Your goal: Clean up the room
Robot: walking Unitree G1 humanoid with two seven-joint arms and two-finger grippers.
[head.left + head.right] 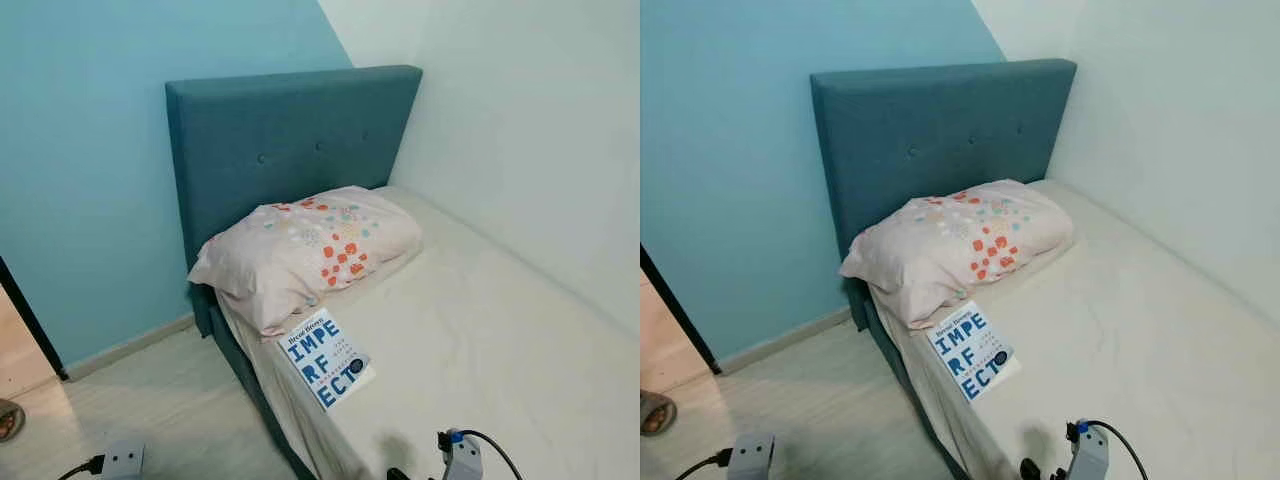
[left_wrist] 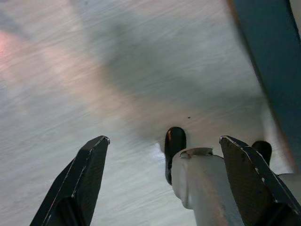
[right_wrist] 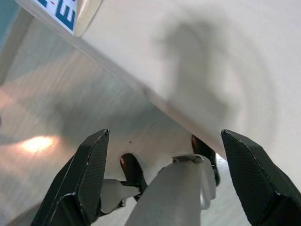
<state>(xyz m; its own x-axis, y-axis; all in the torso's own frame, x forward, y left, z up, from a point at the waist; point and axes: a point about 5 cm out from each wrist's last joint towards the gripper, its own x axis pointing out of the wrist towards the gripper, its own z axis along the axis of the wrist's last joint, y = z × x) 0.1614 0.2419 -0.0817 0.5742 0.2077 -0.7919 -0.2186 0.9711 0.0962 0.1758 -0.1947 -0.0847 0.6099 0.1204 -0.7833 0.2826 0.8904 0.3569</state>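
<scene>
- Even, soft daylight; head views sharp.
- Warm glare patch on the floor (image 3: pixel 36 143).
- Soft grey shadow on the bed (image 3: pixel 207 89).
- Left wrist view streaked with the floor's grain.

Head pair looks down on bed (image 1: pixel 480 330), wrist views face floor (image 2: pixel 94 70)

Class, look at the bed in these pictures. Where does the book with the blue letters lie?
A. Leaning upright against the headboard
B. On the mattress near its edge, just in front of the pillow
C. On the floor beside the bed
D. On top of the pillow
B. The book lies flat on the mattress by its floor-side edge, right in front of the flowered pillow.
</scene>
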